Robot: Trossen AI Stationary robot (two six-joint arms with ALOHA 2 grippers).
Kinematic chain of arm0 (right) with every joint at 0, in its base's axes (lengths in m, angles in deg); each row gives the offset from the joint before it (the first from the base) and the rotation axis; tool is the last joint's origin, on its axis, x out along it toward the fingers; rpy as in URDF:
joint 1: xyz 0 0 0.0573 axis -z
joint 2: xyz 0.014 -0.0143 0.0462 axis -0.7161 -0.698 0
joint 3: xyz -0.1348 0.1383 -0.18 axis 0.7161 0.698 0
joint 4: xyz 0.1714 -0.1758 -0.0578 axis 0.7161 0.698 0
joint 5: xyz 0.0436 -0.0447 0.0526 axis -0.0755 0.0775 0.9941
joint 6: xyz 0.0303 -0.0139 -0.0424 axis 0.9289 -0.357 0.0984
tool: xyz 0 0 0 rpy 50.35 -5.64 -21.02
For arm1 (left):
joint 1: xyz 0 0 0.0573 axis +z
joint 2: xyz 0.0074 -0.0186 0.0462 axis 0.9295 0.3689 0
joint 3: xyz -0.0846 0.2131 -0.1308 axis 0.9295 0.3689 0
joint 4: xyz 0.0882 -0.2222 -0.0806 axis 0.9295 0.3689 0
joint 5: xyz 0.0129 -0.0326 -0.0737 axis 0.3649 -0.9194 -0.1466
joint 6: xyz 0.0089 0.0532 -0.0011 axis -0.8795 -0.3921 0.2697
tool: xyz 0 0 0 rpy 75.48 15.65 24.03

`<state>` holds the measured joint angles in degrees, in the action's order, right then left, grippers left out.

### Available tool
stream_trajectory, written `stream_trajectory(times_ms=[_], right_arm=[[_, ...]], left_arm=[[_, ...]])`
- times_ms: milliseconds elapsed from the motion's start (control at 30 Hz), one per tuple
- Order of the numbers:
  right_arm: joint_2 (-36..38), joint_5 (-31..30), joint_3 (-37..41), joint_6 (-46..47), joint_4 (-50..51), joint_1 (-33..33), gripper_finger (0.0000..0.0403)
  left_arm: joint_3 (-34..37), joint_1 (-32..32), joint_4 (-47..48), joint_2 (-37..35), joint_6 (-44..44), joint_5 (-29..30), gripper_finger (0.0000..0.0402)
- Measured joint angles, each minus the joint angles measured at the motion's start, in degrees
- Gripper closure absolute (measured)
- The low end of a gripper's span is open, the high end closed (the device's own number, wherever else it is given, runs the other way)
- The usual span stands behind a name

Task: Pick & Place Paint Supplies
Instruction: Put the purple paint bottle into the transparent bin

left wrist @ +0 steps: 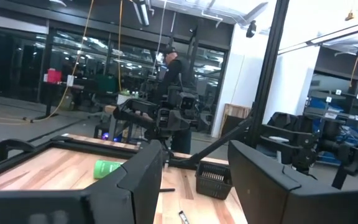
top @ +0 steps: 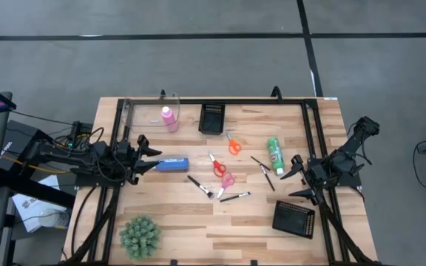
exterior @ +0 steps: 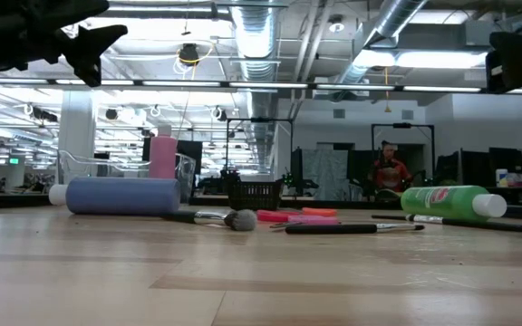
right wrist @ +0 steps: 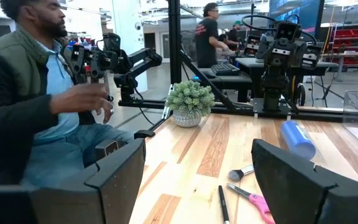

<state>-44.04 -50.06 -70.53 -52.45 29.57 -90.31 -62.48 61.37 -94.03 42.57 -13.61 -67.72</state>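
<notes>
Your left claw (top: 154, 157) hangs above the tabletop (top: 183, 214) at its left edge, fingers spread, nothing in it. It points at the blue bottle (top: 173, 164), which lies on its side just beside the fingertips, so that looks like your easiest first grab.

Near left: the plant (top: 140, 236). Not a task item; leave it.

Far left: the pink bottle (top: 169, 118) stands upright next to a clear bin (top: 128, 111). I can't tell whether it sits inside the bin or just beside it. The bin could be a drop target, judging by the layout.

Far centre: a black mesh tray (top: 212, 117), apparently empty.

Centre is a loose scatter, all flat on the wood: orange scissors (top: 233, 143) farthest, red scissors (top: 217, 165) nearer, pink scissors (top: 228, 179) nearer again. One brush (top: 200, 186) sits left of the pink pair and another brush (top: 234, 196) lies nearest. They're close together, so watch for dragging a neighbour when you pinch.

Right of centre: two thin brushes (top: 265, 172), then the green bottle (top: 274, 155) on its side, cap toward the near edge. It will roll if nudged.

Your right claw (top: 299, 179) waits above the right edge, fingers spread, empty, with the green bottle its closest item. A second tray (top: 293, 218) sits near right, just beside that arm's base.

Nothing has been sorted yet, as far as I can judge.
</notes>
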Motion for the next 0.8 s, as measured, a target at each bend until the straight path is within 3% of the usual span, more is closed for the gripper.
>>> stream_trajectory(times_ms=[800], right_arm=[[0.0, 0.0, 0.0, 0.0, 0.0, 0.0, 0.0122]], left_arm=[[0.0, 0.0, 0.0, 0.0, 0.0, -0.2, 0.0222]])
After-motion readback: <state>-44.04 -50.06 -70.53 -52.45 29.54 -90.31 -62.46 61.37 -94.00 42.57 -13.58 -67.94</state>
